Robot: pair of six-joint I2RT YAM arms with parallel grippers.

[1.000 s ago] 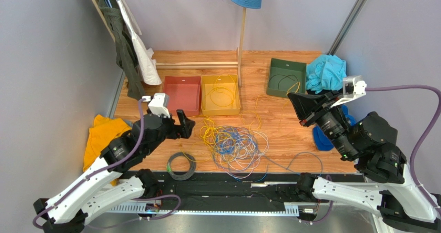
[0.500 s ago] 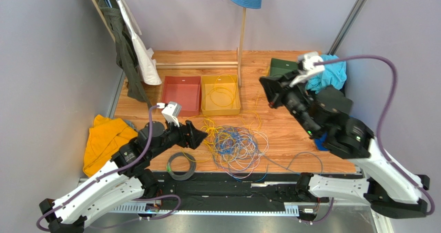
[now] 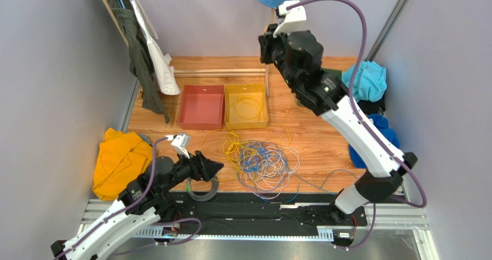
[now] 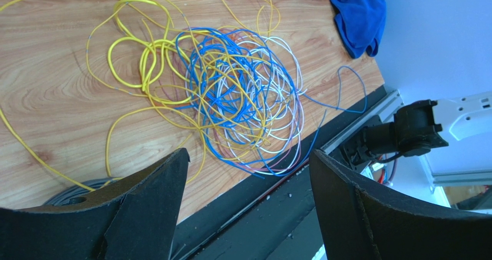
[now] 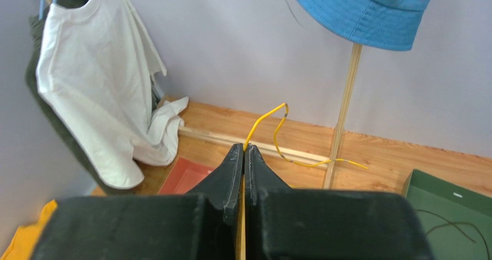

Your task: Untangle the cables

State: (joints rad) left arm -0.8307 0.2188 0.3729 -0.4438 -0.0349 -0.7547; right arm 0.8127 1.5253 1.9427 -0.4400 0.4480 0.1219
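Right tool [image 5: 243, 149] first: the jaws are pressed together on a single yellow cable [image 5: 270, 120], and its free end curls up past the tips. I've got it high over the back of the counter [image 3: 315, 147], near the wooden pole [image 5: 343, 116].

Left tool [image 4: 248, 202] is spread wide with nothing in it, hanging low at the near edge of the cables [image 4: 237, 93]. They lie in one heap mid-counter, with blue and pale strands knotted at the core and yellow loops spilling off to one side. From overhead I can't trace whether my raised strand runs back into that heap.

My read is that I'm mid-way through drawing out one yellow strand. To do this well I'd draw slowly and watch the heap. If the whole mass starts to drag, I'd stop and bring the left tool down to pin the blue core. I'd pull along the way the loop opens, not straight up, so nothing cinches.

The yellow bin [image 3: 246, 124] already holds yellow wire, so that's the likely drop spot. The grey coil [image 3: 202, 186] lies just beside the left tool, and I'd steer clear of it.
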